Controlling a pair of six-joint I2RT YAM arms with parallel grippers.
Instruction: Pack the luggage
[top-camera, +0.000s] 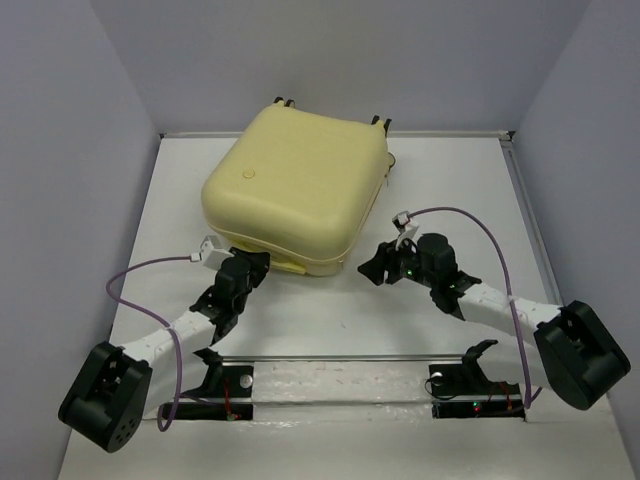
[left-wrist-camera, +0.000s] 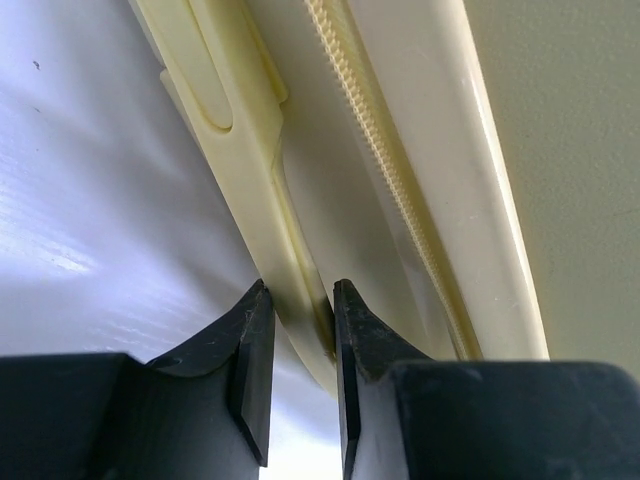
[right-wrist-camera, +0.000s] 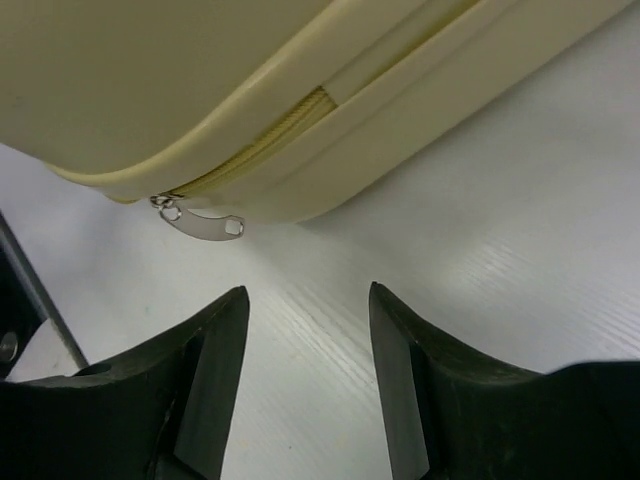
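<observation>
Starting nearest, the flat side handle (left-wrist-camera: 255, 190) is pinched by the left gripper (left-wrist-camera: 300, 300); the right gripper (right-wrist-camera: 308, 300) is held spread and empty over the table (right-wrist-camera: 500, 250), just short of the zipper pull (right-wrist-camera: 205, 222). Beyond, the luggage (top-camera: 295, 180) is laid flat, lid facing up. Its shell is judged stiff, slick and bulky, so handle or pull is best gripped
</observation>
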